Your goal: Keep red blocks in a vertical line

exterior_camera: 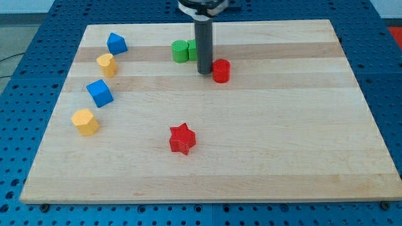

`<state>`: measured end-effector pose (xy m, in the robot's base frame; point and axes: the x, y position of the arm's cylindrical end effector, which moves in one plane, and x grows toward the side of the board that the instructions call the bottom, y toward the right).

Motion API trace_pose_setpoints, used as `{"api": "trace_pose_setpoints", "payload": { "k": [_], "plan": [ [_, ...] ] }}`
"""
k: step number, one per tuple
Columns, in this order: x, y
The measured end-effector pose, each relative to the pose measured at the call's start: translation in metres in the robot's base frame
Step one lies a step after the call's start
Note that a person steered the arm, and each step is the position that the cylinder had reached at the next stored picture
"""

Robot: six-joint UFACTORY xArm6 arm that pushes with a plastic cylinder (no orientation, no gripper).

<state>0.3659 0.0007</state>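
A red cylinder block [221, 70] stands on the wooden board [276, 138] right of the middle, near the view's top. A red star block [183, 139] lies lower, about sixty pixels to its left. My tip [205, 73] rests on the board just left of the red cylinder, touching or nearly touching it. The dark rod rises straight up from there and hides part of the green blocks behind it.
Two green blocks [181, 51] sit together just left of the rod. At the view's left stand a blue block [117, 43], a yellow block [107, 64], a blue cube [99, 93] and a yellow block [85, 122].
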Motion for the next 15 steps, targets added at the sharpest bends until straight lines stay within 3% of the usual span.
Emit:
{"api": "trace_pose_setpoints", "payload": {
  "k": [1,2,3,4,5,6,8,9,10,11,12,14,15],
  "plan": [
    [0.022,0.063],
    [0.072,0.087],
    [0.171,0.065],
    [0.192,-0.008],
    [0.204,-0.124],
    [0.183,-0.12],
    [0.111,-0.017],
    [0.132,-0.007],
    [0.136,-0.024],
    [0.082,-0.04],
    [0.06,-0.043],
    [0.09,-0.067],
    [0.053,-0.096]
  ]
}}
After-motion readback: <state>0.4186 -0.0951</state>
